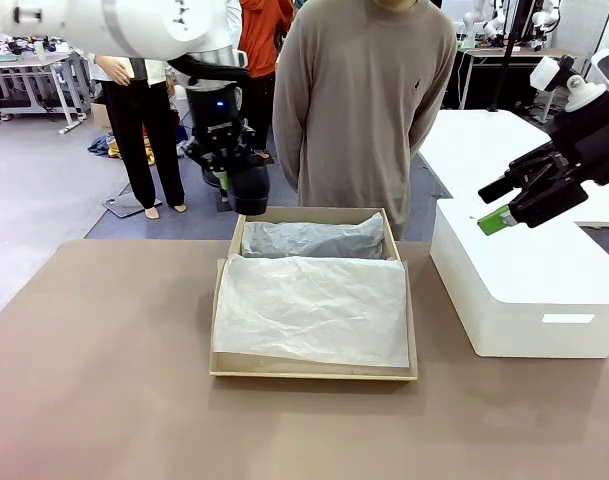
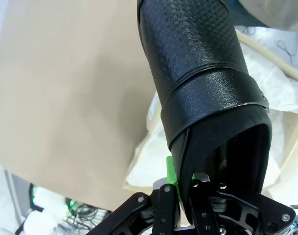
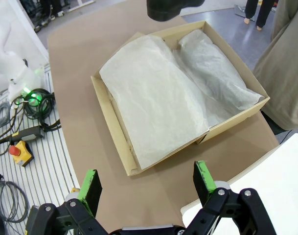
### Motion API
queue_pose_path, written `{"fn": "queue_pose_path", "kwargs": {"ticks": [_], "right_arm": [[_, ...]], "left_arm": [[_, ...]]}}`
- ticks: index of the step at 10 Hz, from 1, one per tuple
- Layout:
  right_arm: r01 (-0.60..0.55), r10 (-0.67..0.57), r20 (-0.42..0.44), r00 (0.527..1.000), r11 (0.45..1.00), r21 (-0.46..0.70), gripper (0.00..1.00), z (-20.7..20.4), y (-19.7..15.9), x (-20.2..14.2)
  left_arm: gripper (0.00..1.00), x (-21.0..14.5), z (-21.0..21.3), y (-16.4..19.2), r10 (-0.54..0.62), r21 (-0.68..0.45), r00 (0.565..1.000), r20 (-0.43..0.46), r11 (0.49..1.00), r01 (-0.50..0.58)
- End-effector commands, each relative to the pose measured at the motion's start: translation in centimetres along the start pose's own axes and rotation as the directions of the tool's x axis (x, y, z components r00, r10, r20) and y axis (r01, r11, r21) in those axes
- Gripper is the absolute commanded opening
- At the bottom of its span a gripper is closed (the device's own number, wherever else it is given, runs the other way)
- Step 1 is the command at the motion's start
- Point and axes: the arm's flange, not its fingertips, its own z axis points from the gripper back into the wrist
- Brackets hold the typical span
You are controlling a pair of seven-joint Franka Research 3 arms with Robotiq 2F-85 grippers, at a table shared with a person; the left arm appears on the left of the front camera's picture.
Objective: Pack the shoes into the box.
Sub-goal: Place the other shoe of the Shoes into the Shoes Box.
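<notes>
Brown tabletop (image 1: 104,380): box (image 1: 314,372) at centre, tissue (image 1: 314,305) spread as cushioning. Left claw (image 2: 183,188) clamps a black shoe (image 2: 202,73) above the box's far-left corner, likely for lowering in. Right claw (image 3: 146,178) gapes empty at right, out of the way.

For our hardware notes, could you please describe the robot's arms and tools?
The left arm and right arm are white and rounded; a blue light glows at the left wrist. The left tool and right tool are black, with green finger pads.
</notes>
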Motion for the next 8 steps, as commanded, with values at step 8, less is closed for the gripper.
{"fn": "queue_pose_path", "kwargs": {"ticks": [8], "right_arm": [[-0.021,0.021,0.034,0.999,1.000,0.016,1.00,-0.1,-0.3,0.1]], "left_arm": [[0.00,-0.5,-0.3,-1.5,0.011,0.006,1.000,0.005,1.000,-0.011]]}}
